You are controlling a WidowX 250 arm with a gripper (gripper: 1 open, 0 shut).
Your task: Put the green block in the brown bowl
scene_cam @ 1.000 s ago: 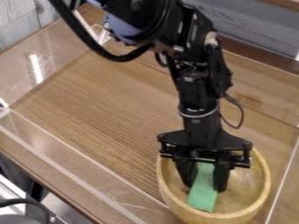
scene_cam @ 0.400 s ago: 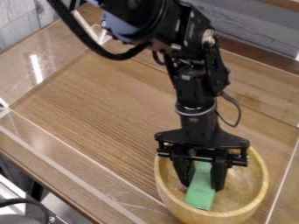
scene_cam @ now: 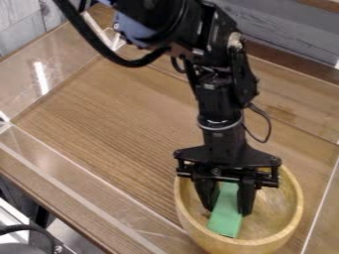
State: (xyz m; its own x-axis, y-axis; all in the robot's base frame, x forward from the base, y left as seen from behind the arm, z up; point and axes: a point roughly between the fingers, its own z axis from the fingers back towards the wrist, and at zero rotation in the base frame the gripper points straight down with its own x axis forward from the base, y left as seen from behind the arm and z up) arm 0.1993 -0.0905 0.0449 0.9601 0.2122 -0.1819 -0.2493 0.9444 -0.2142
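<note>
The hand [scene_cam: 228,198] points steeply down over the brown bowl [scene_cam: 192,220], its two dark fingers [scene_cam: 248,197] drawn in tight against the upper end of the green block [scene_cam: 229,215], which they grip from either side. The block hangs tilted, its top pinched between the fingers and its lower end slanting toward seven o'clock, reaching down into the hollow of the bowl; whether that lower end touches the bowl's floor cannot be told from this view. The bowl is a light tan wooden dish with a thick rim, sitting at about five o'clock in the view, near the front right corner of the table [scene_cam: 106,119], and its right and lower edges run close to the border of the view. Directly above the hand, a black cross-piece spans the fingers, and from it the black arm [scene_cam: 220,89] rises toward twelve o'clock, then bends away toward eleven o'clock, where a blue-grey part of it shows near the top edge. A thin black cable loops beside the arm at about two o'clock from the hand. The table is wood-grained brown with a glossy sheen, bounded by clear low walls [scene_cam: 40,159] along its left and front edges.
</note>
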